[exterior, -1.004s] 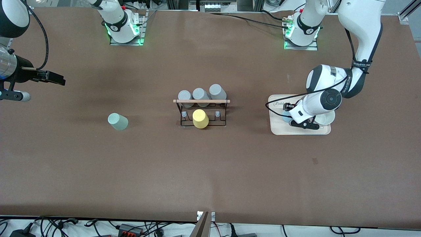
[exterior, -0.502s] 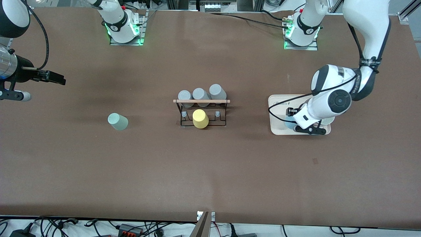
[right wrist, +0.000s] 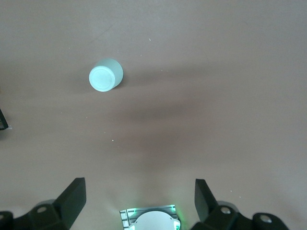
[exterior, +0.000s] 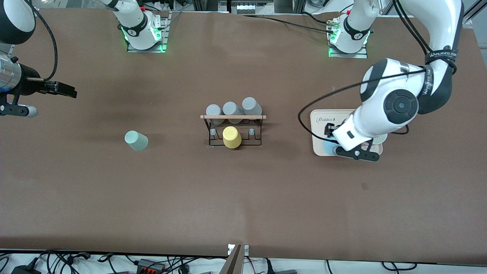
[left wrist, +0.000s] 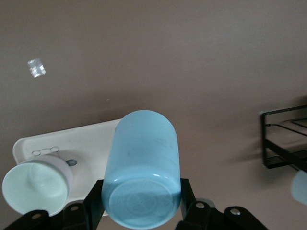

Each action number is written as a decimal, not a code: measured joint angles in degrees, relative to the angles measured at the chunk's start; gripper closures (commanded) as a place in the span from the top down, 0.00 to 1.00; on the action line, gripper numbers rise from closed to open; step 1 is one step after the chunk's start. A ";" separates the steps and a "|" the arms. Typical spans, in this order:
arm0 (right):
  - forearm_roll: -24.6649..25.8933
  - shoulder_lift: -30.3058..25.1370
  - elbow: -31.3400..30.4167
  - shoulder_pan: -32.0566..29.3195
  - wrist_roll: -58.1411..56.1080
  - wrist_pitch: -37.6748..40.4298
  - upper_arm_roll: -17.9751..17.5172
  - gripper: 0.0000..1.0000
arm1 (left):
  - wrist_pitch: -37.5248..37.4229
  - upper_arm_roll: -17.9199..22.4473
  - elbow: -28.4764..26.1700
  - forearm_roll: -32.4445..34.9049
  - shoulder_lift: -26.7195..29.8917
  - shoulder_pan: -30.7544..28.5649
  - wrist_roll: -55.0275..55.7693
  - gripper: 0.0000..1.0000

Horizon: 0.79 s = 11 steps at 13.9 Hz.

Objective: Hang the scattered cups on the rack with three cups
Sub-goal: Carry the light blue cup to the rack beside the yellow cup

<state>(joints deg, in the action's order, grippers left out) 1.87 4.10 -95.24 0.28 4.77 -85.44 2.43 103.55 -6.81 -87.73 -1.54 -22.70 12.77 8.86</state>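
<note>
My left gripper [exterior: 331, 146] is shut on the light blue cup [left wrist: 141, 167] and holds it above the beige tray [exterior: 319, 121]; only a sliver of the cup [exterior: 327, 146] shows under the wrist in the front view. The sage-green cup [exterior: 136, 140] stands upside down on the table toward the right arm's end; it also shows in the right wrist view [right wrist: 105, 75]. My right gripper [right wrist: 139, 194] is open and empty, raised at the right arm's end of the table [exterior: 62, 90]. The black wire rack [exterior: 233, 129] with its wooden rod stands mid-table.
A yellow cup [exterior: 231, 137] sits on the rack's middle peg on the side nearer the front camera. Three grey cups [exterior: 232, 109] stand on its farther side. A white cup [left wrist: 36, 186] stays on the tray. A corner of the rack [left wrist: 284, 139] shows in the left wrist view.
My left gripper has lifted the light blue cup up off the tray and the arm has risen. The right arm has not moved.
</note>
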 measured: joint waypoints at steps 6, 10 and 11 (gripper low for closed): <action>-0.01 0.00 -0.08 -0.05 0.00 0.00 0.03 1.00 | -0.60 -0.24 10.07 -5.86 -7.89 7.10 0.34 0.45; -0.02 0.00 -0.09 -0.05 0.00 0.00 0.03 1.00 | -0.62 -0.10 14.85 -5.86 -10.42 13.24 1.14 0.45; -0.02 0.00 -0.09 -0.05 0.00 0.00 0.03 1.00 | -0.63 -0.05 15.26 -5.85 -10.55 14.05 1.29 0.45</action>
<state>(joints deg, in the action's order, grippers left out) 1.85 4.10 -95.33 0.23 4.77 -85.44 2.45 102.92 -6.87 -72.48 -7.39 -33.25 26.83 10.15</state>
